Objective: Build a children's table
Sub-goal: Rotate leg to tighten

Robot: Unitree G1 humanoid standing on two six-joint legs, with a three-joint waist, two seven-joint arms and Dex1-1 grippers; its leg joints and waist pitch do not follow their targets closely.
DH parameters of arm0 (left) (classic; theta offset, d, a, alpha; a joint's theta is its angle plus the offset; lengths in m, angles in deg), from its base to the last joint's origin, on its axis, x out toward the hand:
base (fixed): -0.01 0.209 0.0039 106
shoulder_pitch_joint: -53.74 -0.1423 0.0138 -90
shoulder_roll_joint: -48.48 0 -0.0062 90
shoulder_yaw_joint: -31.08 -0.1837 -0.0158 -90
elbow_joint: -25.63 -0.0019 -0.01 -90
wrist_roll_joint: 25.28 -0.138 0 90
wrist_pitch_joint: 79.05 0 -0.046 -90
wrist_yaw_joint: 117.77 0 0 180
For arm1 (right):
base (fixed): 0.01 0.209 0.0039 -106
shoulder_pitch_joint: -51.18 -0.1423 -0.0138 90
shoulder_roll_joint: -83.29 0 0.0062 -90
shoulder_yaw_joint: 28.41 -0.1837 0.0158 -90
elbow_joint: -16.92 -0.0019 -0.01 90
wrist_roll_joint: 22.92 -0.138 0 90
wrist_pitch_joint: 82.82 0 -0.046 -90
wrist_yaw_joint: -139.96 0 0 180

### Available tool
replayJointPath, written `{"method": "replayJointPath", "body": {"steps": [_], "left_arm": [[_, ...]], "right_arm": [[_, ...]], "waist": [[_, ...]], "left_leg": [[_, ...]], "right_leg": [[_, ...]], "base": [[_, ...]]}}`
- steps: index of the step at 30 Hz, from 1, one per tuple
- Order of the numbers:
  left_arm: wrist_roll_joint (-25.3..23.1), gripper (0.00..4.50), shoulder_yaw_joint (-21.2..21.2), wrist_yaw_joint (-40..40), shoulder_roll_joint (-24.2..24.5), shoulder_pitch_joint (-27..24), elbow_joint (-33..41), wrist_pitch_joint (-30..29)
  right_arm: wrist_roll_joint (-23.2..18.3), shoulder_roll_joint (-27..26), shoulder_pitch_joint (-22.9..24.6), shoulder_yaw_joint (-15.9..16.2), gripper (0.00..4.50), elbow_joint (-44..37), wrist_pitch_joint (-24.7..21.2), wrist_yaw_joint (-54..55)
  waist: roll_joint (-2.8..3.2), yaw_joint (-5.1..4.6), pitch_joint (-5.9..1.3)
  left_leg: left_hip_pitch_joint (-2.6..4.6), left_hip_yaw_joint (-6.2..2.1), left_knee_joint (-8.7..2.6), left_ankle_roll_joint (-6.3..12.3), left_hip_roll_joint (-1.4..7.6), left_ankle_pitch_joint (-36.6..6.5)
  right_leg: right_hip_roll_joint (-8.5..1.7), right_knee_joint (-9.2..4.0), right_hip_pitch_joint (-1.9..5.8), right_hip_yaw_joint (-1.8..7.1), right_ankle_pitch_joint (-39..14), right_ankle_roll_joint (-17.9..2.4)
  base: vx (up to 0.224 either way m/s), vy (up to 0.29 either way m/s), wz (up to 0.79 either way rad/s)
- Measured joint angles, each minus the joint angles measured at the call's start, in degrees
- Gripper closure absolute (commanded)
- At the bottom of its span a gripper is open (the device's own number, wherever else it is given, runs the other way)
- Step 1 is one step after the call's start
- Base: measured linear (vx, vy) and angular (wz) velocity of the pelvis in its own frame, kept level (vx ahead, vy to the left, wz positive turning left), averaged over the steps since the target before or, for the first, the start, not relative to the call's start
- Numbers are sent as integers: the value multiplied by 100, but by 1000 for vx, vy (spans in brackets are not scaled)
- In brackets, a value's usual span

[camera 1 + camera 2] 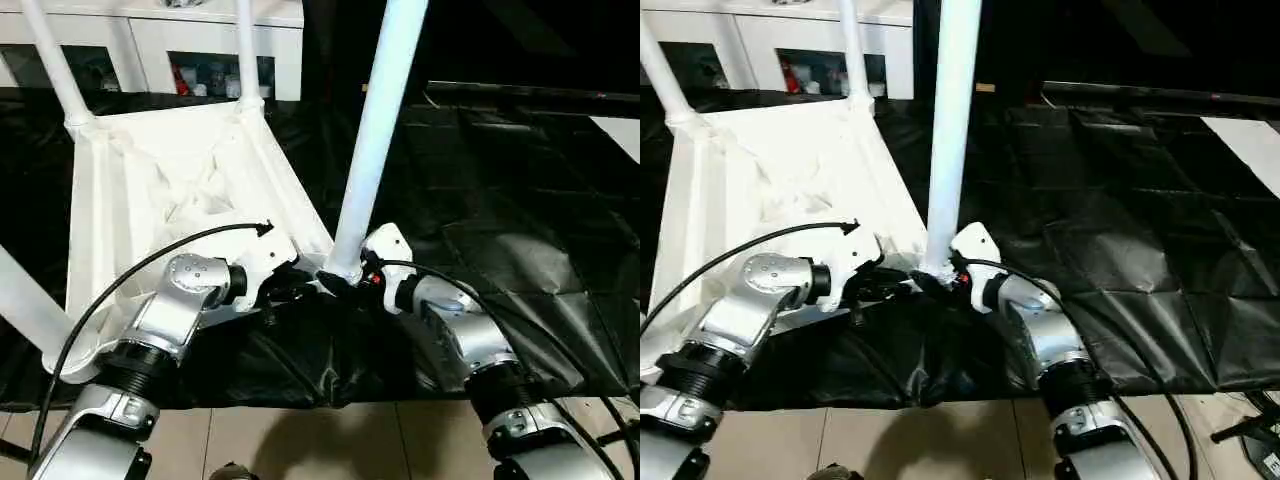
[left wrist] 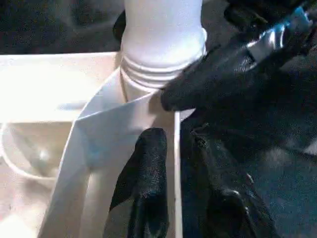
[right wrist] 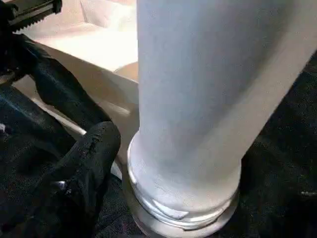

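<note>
- Tabletop (image 1: 150,190) lies upside down on black sheeting (image 1: 500,200), its rim up, its near edge close to the sheet's front border, where tan floor (image 1: 330,440) begins.
- Legs stand in its sockets: two at the far corners (image 1: 60,70) (image 1: 247,50), one at the near left (image 1: 30,310), and one (image 1: 375,130) at the near right corner, upright.
- Open sheeting lies well clear to the right of that leg; a white cabinet (image 1: 200,40) closes the far side, just behind the top.
- Left tool (image 2: 168,193) reaches in level from the left, one finger (image 2: 143,183) inside the rim wall and the other outside it, straddling the edge just beside the socket; whether they press the wall I cannot tell.
- Right tool (image 3: 148,163) comes in from the right at the leg's flared base, fingers spread apart; one finger (image 3: 84,163) lies against the base, not clamped.
- Both silver forearms angle inward, wrists bent toward the same corner, tools nearly meeting.
</note>
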Motion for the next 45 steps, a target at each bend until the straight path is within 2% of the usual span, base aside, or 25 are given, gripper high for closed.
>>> {"method": "replayJointPath", "body": {"steps": [3,4,7,13,14,18,22,23,25,35,41,43,45], "left_arm": [[-3,358,0,-7,107,1,11,0],[-3,338,5,-2,145,2,11,-2],[2,323,13,5,178,3,11,-16],[-7,323,-86,133,255,9,5,23],[-4,351,-89,144,265,9,5,17],[16,364,-92,149,268,34,-42,-2],[76,411,-86,227,268,69,-111,-12],[99,411,-83,260,269,69,-119,-12],[186,444,-67,363,273,74,-160,0],[318,449,-168,994,511,-44,-137,319],[428,449,-184,1336,632,-152,-34,390],[459,450,-200,1461,666,-160,-29,392],[517,450,-210,1574,760,-167,-25,378]], "right_arm": [[2,48,-22,2,66,20,19,11],[2,67,-22,2,66,22,26,10],[1,88,-27,8,66,28,34,7],[1,97,-32,35,66,35,48,-3],[2,99,-38,55,66,38,56,-1],[1,103,-74,68,66,127,130,-11],[4,140,-75,119,66,130,179,-69],[8,173,-76,160,66,132,227,-121],[44,270,-98,265,66,145,344,-281],[188,622,-377,587,66,623,809,-1263],[-11,819,-399,652,66,630,857,-2036],[-58,872,-400,649,99,630,857,-2311],[-140,866,-400,649,99,631,861,-2521]], "waist": [[0,1,0],[0,1,0],[-1,1,0],[-2,2,0],[-2,1,0],[-2,-1,0],[-2,-2,0],[-2,-2,0],[-2,-2,0],[-3,19,-1],[-3,39,-1],[-4,72,-2],[-6,96,-3]], "left_leg": [[0,0,0,0,0,0],[0,0,1,0,0,0],[0,0,4,0,0,0],[1,0,7,0,0,0],[1,0,7,0,0,0],[3,0,8,0,0,0],[3,0,12,0,0,0],[3,0,12,0,0,0],[2,0,12,1,0,-1],[1,-1,27,5,1,-3],[0,0,33,8,3,-4],[0,0,33,8,4,-4],[1,0,36,8,5,-4]], "right_leg": [[0,3,-1,0,0,0],[0,3,-1,0,0,0],[0,6,-1,0,0,0],[0,8,0,0,0,0],[0,9,0,0,0,0],[0,11,1,1,0,0],[0,14,1,2,0,0],[0,14,2,2,0,0],[0,13,1,2,0,0],[-2,19,6,1,1,-1],[-2,23,7,0,1,-2],[-2,23,6,-1,1,-2],[-1,27,6,-2,1,-2]], "base": [[0,0,0],[0,0,0],[0,0,0],[0,0,0],[0,0,0],[0,0,0],[0,0,0],[0,0,0],[0,0,0],[0,0,0],[0,0,0],[0,0,0],[0,0,0]]}}
